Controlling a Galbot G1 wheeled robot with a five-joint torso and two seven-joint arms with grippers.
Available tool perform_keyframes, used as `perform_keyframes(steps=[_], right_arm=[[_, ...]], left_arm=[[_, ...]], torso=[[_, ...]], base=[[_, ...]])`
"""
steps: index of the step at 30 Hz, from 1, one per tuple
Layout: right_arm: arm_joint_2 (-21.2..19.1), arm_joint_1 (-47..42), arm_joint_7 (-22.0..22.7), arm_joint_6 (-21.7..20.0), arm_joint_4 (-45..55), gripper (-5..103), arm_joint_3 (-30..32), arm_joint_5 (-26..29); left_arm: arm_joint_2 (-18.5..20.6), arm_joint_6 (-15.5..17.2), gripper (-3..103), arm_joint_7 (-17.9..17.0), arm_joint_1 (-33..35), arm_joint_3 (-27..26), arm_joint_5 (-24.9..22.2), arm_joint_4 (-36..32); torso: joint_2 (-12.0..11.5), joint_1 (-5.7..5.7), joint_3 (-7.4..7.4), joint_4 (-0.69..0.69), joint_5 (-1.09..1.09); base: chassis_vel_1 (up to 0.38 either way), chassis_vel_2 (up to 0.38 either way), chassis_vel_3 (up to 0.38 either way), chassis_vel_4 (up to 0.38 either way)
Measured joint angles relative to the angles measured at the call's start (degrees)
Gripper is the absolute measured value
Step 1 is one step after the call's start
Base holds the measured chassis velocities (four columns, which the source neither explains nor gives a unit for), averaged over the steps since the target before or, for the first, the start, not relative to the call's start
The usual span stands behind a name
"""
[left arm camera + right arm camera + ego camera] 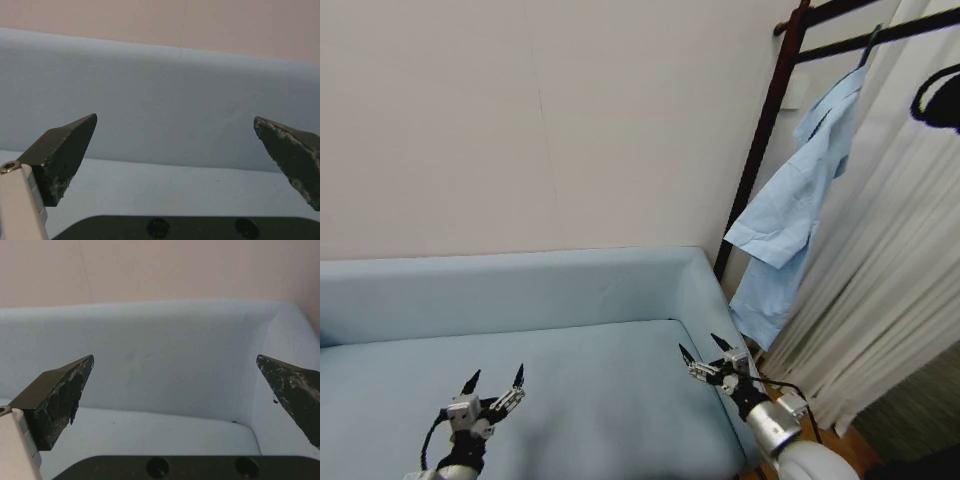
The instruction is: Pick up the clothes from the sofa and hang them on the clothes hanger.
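Broadly, the pale blue sofa [570, 290] took up the lower left of the head view, with plain cushion showing under both arms. To its right hung a white curtain [890, 280], and between the two stood the dark wooden rack [760, 140]. The light blue shirt [790, 220] was on that rack, hung from one of its upper rails and well apart from both grippers, so the task looked about finished. It hung lopsided, though, bunched and drooping toward the sofa's end, and I judged that the main risk: a nudge to the rack or a tug on the cloth could slide it off the rail. The right gripper [700, 347] hovered over the seat near the sofa's arm end, the closer of the two to the shirt's lower hem. A careless swing outward might catch the fabric or bump the sofa arm. The left gripper [496, 376] hovered over the middle of the seat. Both sets of fingers [60, 155] were spread wide and held nothing, and their pointed tips could snag the upholstery if either arm dipped
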Motion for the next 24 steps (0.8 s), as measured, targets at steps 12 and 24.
perform_keyframes(steps=[12, 24], right_arm=[[2.48, 1.79, 2.25, -1.35, 1.1, 100, 0.91, -2.59], [2.6, 2.38, 4.33, -1.97, 1.66, 100, 0.76, -1.72]], left_arm=[[2.07, 6.47, 100, -3.49, -1.55, 1.25, -4.41, -4.56], [4.54, 5.37, 100, -3.45, -2.5, 1.36, -4.52, -4.64]], torso=[[-0.01, 0.01, 0.0, 0.0, 0.0], [-0.01, 0.01, 0.01, -0.01, 0.0]], base=[[0.0, 0.0, 0.0, 0.0], [0.0, 0.0, 0.0, 0.0]])
